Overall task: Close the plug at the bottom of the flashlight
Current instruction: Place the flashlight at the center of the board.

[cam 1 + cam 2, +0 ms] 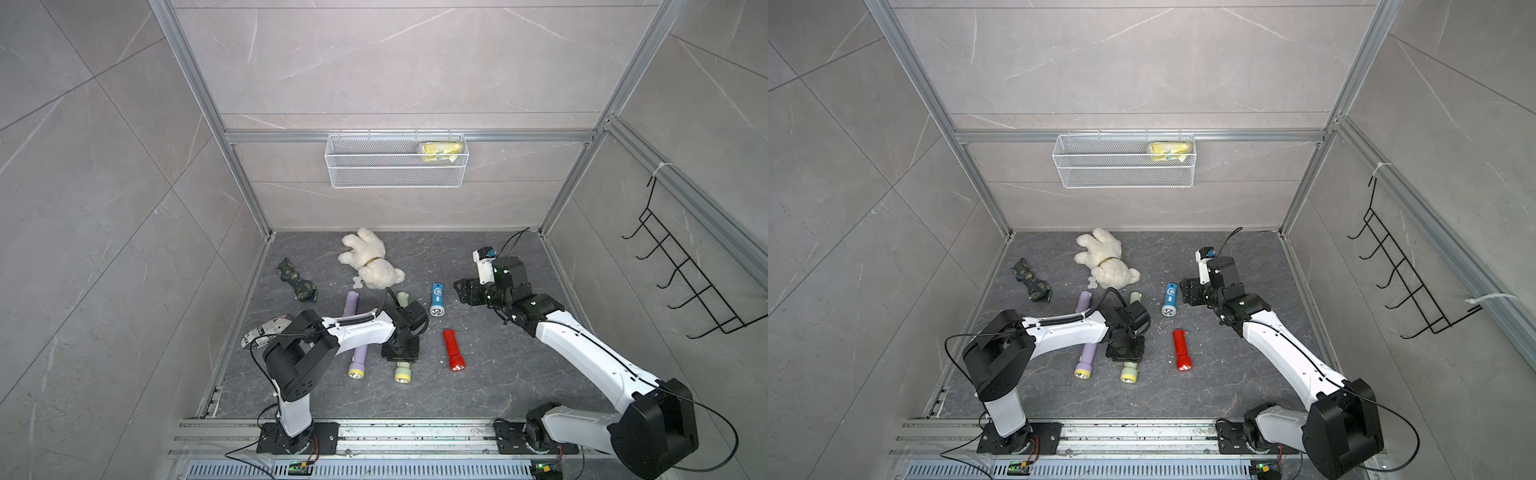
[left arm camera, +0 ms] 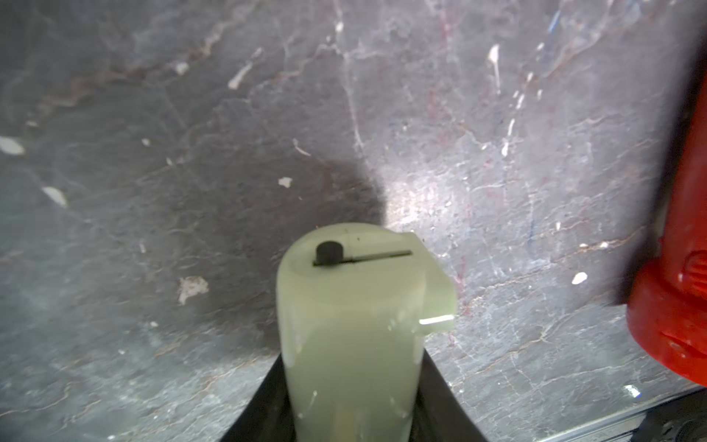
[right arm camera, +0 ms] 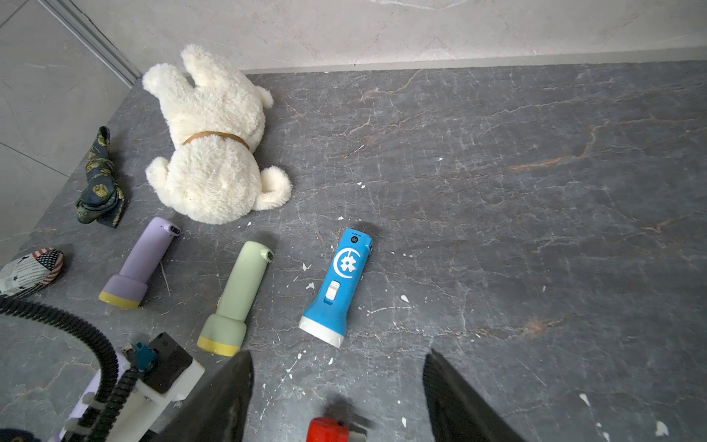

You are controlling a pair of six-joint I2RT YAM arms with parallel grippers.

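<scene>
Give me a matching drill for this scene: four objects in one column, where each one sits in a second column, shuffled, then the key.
Things
1. green flashlight
2. blue flashlight
3. yellow packet
4. white plush animal

Places
A. in the white wire basket hung on the back wall
B. clamped in the left gripper
C. on the floor, closest to the back wall
D. lying free on the floor, just ahead of the open right gripper

Pairs: 1-B, 2-D, 3-A, 4-C

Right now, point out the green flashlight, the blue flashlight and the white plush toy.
green flashlight (image 2: 344,336), left wrist view, on its barrel.
blue flashlight (image 3: 344,283), right wrist view, on its mid-body.
white plush toy (image 1: 376,272), a top view, on its body.
</scene>
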